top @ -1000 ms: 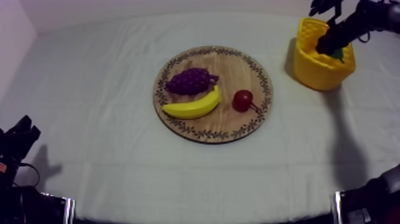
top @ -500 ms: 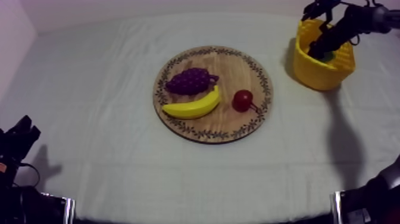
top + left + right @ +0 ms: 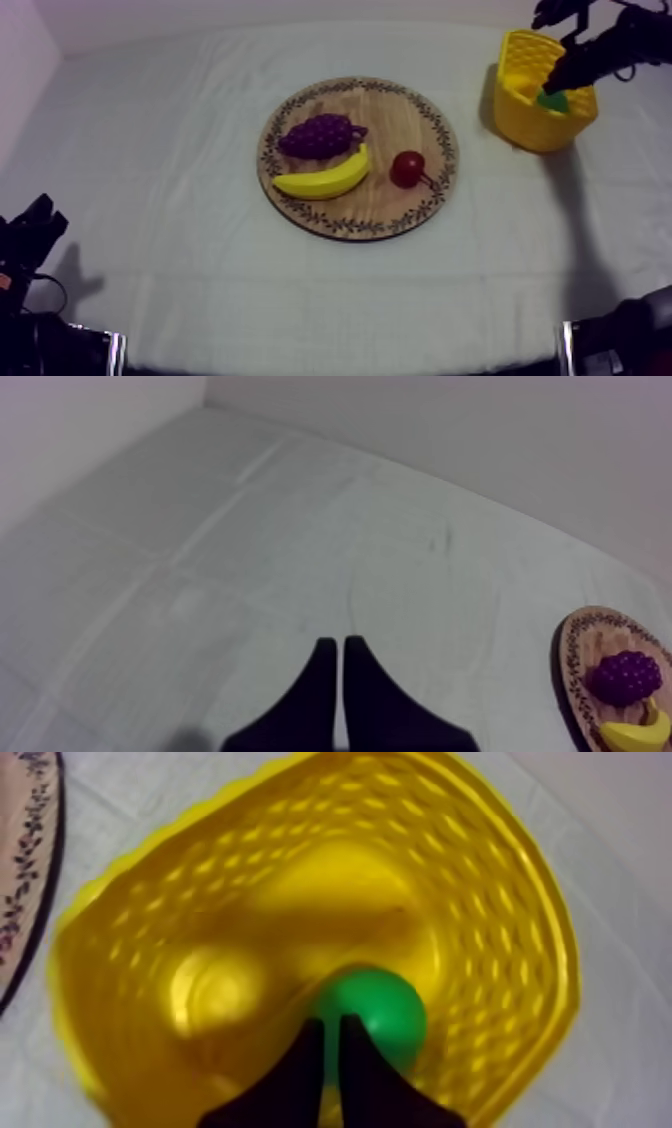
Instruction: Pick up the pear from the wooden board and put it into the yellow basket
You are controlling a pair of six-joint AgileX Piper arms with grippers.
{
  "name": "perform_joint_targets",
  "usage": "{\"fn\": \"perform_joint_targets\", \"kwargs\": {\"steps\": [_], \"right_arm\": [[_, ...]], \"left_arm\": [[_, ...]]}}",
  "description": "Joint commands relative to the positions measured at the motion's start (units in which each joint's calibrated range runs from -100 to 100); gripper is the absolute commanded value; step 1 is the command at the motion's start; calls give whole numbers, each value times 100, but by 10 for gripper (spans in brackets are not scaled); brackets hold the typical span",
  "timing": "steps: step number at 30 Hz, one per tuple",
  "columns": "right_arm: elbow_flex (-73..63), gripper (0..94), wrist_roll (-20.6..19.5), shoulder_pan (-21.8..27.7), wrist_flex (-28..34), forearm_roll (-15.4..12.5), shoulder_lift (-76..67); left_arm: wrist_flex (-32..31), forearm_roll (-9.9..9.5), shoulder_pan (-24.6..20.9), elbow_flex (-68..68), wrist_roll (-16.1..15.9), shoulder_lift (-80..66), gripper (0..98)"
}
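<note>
as pear [image 3: 385, 1007] sits in basket [image 3: 480, 902], right hand [image 3: 331, 1027] hangs above.

- The left gripper [image 3: 335, 644] is formed of two matte black fingers, each broad at the root and tapered to a blunt tip, so that a narrow wedge is made.
- The right gripper [image 3: 332, 1022] is built alike: two smooth black tapering fingers.
- The right arm [image 3: 605, 48] is seen as a slim black jointed limb.
- The left arm [image 3: 30, 238] is seen as a blocky black shape.

Top view slants down; right wrist view looks closely into basket [image 3: 480, 902].
</note>
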Motion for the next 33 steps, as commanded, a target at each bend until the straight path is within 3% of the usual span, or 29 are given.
{"fn": "perform_joint_targets", "kwargs": {"steps": [1,8,19,27,33], "right_arm": [[715,15,-223,1,-60,-16,-996],[2486,8,-561,-25,-425,-185,-2955],[5292,7,-712,-175,-842,-661,-6169],[6368,6,-1552,-409,70,-67,-8457],[6608,6,-1942,-422,884,49,-9559]], "left_arm": [[-1,1,-3,0,0,-4,1],[-1,1,-3,0,4,-4,1],[-1,1,-3,0,3,-4,1],[-1,1,-3,0,4,-4,1],[-1,1,-3,0,0,-4,1]]}}
